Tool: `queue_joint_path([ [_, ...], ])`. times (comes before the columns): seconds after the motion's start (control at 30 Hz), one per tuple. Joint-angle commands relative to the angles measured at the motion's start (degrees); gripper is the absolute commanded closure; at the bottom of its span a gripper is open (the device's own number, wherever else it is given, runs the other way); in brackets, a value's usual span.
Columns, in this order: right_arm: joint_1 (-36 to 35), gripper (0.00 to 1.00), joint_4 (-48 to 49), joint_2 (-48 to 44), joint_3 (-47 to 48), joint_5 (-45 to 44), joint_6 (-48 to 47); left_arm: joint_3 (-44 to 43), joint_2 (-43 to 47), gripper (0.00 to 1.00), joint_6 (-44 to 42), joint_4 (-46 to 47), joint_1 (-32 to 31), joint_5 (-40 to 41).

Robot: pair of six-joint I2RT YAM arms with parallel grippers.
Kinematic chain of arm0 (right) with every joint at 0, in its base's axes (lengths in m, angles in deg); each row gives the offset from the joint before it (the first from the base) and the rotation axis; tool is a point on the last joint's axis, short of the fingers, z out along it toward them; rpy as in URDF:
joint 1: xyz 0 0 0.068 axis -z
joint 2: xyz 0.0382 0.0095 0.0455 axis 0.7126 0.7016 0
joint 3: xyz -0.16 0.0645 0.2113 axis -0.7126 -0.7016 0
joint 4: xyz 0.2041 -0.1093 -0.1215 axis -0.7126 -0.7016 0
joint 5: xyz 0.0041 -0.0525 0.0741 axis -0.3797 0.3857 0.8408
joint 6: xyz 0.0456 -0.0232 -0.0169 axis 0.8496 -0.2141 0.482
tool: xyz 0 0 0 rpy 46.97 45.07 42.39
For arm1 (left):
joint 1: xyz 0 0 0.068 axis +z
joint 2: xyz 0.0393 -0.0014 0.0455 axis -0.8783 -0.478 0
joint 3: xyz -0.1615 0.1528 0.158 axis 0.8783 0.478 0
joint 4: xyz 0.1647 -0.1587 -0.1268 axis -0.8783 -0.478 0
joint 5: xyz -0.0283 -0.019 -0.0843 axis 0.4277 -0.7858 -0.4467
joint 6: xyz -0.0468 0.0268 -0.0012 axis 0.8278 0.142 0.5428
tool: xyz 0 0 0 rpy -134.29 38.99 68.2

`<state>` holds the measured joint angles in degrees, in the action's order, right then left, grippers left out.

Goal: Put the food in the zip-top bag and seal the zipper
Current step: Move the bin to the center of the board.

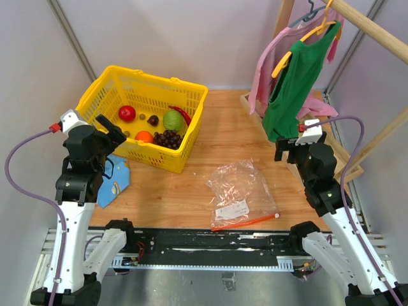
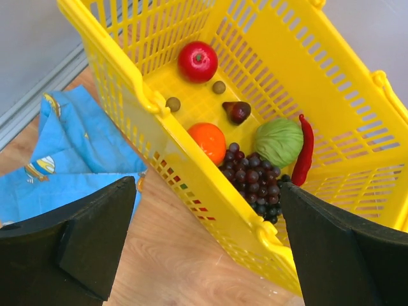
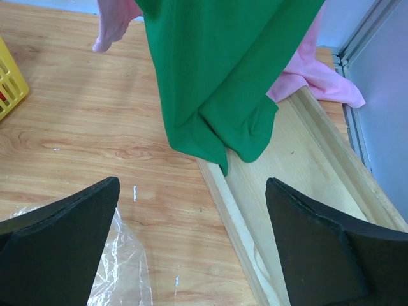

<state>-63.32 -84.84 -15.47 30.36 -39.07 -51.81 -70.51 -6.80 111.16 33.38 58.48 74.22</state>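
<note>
Crinkly clear plastic is lying flat on the wooden table (image 1: 217, 127): one zip-top bag (image 1: 241, 188), resting between the two arms and nearer the right one, well apart from the basket. Its long axis is running from the near edge toward the far left, with the mouth facing the arm bases. The zipper (image 1: 245, 222) is stretching roughly left to right along that mouth, tilting slightly, with its small white tab (image 1: 277, 215) sitting at the right end; one white label (image 1: 231, 209) is showing just behind the strip. All the food is sitting inside the single yellow mesh basket (image 1: 105, 80) at the far left: one red round fruit (image 2: 197, 61), one orange (image 2: 207, 141), one dark purple grape bunch (image 2: 255, 182) and one light-green ball (image 2: 278, 141), the grapes touching both the orange and the ball. Sharing the basket are one red chili (image 2: 305, 150), one dark fig-like piece (image 2: 237, 111) and two small olive-coloured balls (image 2: 218, 87). One blue cloth (image 2: 70, 153) is lying on the table beside the basket's near wall. Both arms are standing folded with raised elbows and wrists angling downward. The left gripper (image 2: 207, 194) is hovering over the basket's near wall with its jaws spreading wide and gripping nothing. The right gripper (image 3: 191, 188), equally wide and empty, is hanging over the table's right side, facing the hem of one green garment (image 3: 217, 76) hanging in front of one pink garment (image 3: 312, 76).
</note>
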Motion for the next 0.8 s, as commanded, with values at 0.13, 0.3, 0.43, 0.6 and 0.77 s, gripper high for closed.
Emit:
queue_joint_path([
  [0.13,-0.53,0.02,0.04,-0.77,1.43,1.72,0.38,2.23,0.22,0.01,2.68,0.26,0.15,1.03],
  [0.3,-1.13,0.02,1.13,-0.99,0.35,5.95,-0.69,3.98,-1.21,0.01,4.42,2.94,0.15,-0.61],
  [0.43,-2.0,0.02,1.39,-0.72,0.11,8.48,-1.37,6.57,-2.65,0.01,6.63,6.17,0.19,-1.58],
  [0.6,-4.35,0.02,1.06,0.38,-0.1,12.46,-2.12,10.08,-5.8,0.01,8.4,11.42,2.19,-2.82],
  [0.77,-6.82,0.02,-1.52,3.34,1.11,16.84,-4.21,10.88,-10.63,0.01,7.45,16.8,7.02,-4.64],
])
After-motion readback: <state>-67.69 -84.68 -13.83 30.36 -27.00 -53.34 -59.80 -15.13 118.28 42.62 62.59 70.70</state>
